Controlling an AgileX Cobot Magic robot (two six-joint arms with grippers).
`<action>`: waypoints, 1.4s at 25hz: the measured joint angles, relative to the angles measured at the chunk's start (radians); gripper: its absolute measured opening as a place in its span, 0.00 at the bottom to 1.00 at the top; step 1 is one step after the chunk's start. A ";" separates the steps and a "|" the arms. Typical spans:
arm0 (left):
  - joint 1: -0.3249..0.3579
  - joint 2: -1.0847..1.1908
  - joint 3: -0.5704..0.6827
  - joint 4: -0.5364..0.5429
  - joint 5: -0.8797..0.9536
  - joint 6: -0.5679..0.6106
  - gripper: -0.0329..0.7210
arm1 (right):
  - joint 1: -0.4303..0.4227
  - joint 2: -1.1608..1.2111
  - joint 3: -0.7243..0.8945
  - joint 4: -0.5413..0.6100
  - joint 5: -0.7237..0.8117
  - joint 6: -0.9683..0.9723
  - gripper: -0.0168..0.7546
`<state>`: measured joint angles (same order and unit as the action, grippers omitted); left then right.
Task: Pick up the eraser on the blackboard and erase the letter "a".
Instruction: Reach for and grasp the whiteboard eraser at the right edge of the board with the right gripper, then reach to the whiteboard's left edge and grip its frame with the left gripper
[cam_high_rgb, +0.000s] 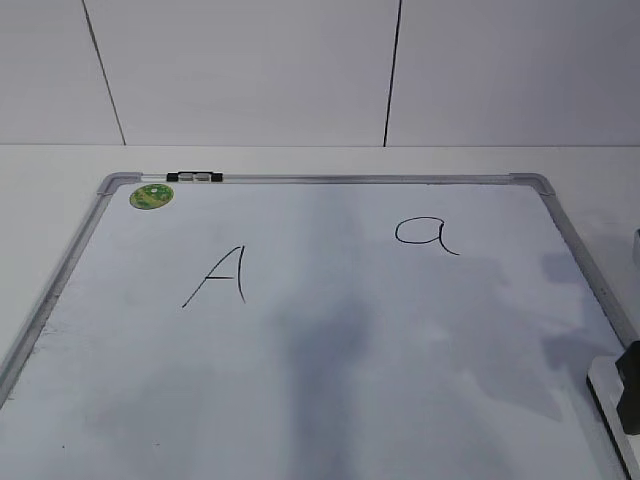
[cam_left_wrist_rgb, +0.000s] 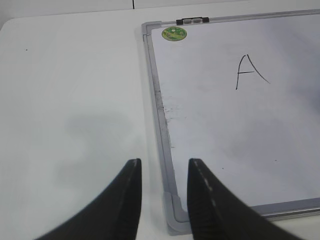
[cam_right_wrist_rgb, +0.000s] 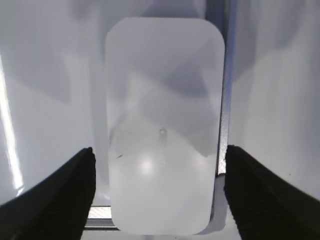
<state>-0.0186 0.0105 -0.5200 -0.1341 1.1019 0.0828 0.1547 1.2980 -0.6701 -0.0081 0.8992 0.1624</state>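
White eraser (cam_right_wrist_rgb: 164, 125) lay flat on whiteboard (cam_high_rgb: 330, 380), right end effector (cam_right_wrist_rgb: 159, 192) wide open astride it, ungripped; left end effector (cam_left_wrist_rgb: 164, 192) parted, empty, over desk (cam_left_wrist_rgb: 70, 100).

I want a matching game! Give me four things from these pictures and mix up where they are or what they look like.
Things:
1. sticker
2. capital A
3. small a
4. eraser

Clues:
A. between the right tool's open fingers
B. green, in the board's far left corner
C. written on the board's right half
D. written on the board's left half

Pairs: 1-B, 2-D, 3-C, 4-A
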 joint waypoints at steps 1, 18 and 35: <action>0.000 0.000 0.000 0.000 0.000 0.000 0.35 | 0.000 0.000 0.000 -0.005 -0.005 0.000 0.84; 0.000 0.000 0.000 0.000 0.000 0.000 0.35 | 0.000 0.060 0.000 -0.013 -0.047 -0.031 0.84; 0.000 0.000 0.000 0.000 0.000 0.000 0.35 | 0.000 0.110 0.000 -0.013 -0.076 -0.035 0.84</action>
<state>-0.0186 0.0105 -0.5200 -0.1341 1.1019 0.0828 0.1547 1.4082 -0.6701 -0.0215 0.8234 0.1278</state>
